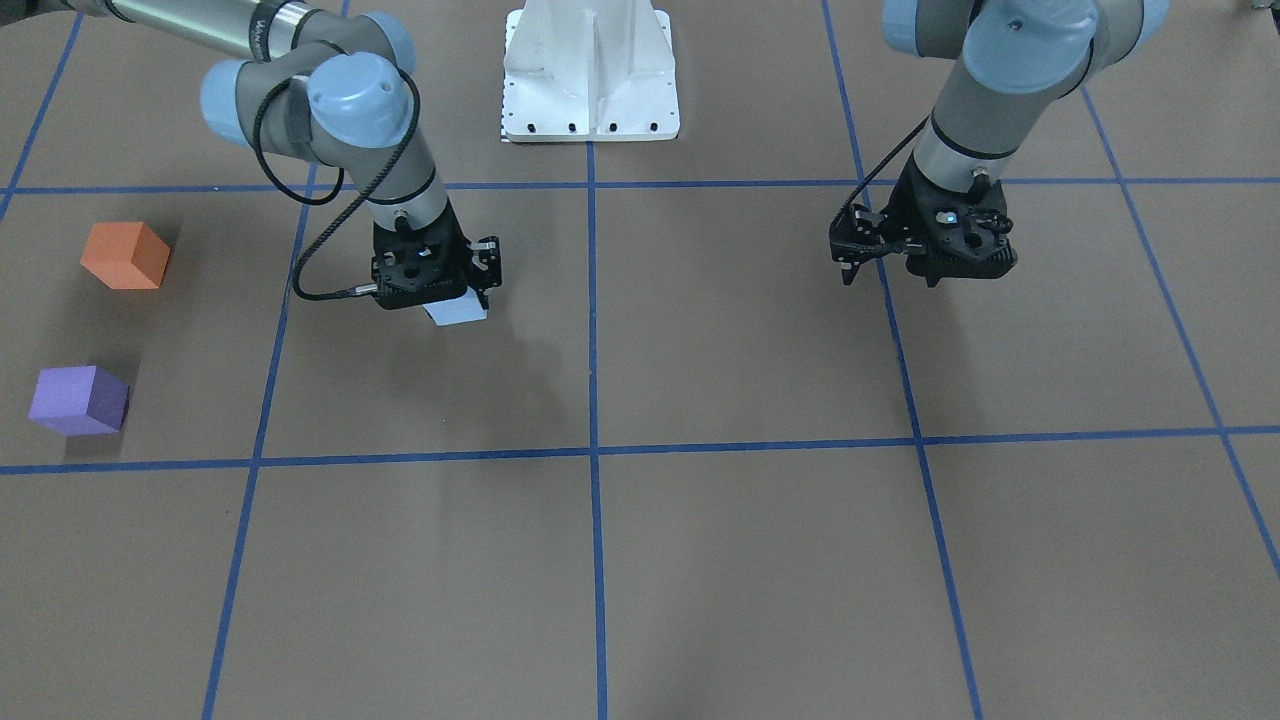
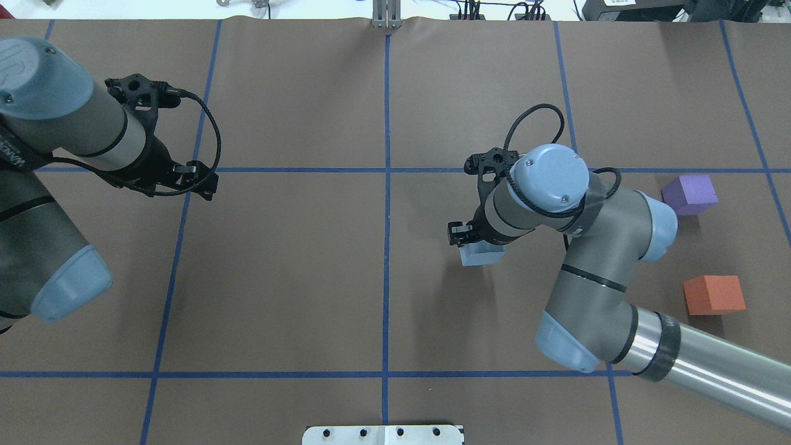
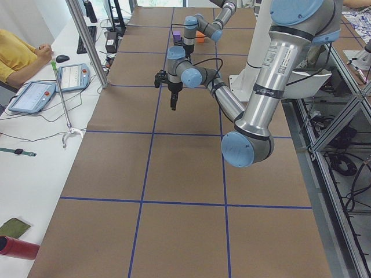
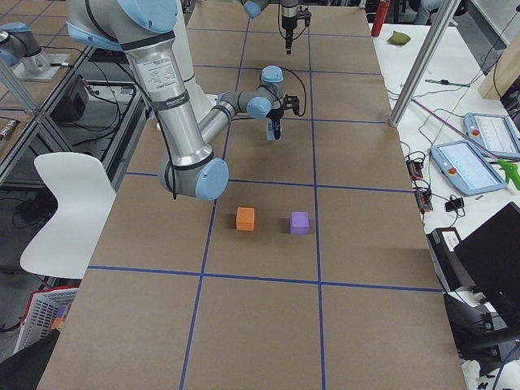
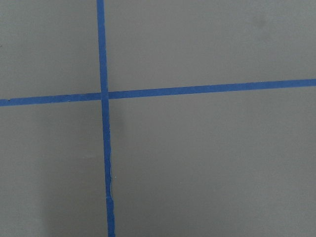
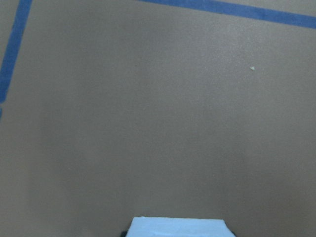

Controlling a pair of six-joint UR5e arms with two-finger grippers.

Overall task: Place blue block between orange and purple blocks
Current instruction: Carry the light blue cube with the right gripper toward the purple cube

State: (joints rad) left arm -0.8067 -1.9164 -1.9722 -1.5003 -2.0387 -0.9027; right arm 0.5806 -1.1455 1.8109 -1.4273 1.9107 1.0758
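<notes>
Blue block (image 1: 458, 312) is pinched in the right gripper (image 1: 452, 300), whose jaws are closed on its sides. It shows just under the black gripper body in the upper left-centre of the front-facing view. From the soft shadow below it I'd judge it hangs a little clear of the table (image 1: 760, 330), though I can't tell how far. The orange block (image 1: 125, 255) and the purple block (image 1: 78, 400) sit apart from each other at the far left edge of that view, well away from the carried block, with bare brown paper between them. The left gripper (image 1: 892, 275) hangs in the upper right of the frame with its jaws apart and nothing in them, so I expect no trouble from that side. What worries me is the landing. Those two blocks look light, and a brush from a corner of the carried block on the way down would likely push one aside and spoil the row. The held block also seems turned at an angle to the pair, and if it goes in unsquared it will need more of the gap. If the jaws spread along the line of the two blocks, they could shove a neighbour as they let go. The grip looks to be on the upper part only, so a quick swing might twist the block or let it slip. Dropped from any height, it could tumble out of the slot.
</notes>
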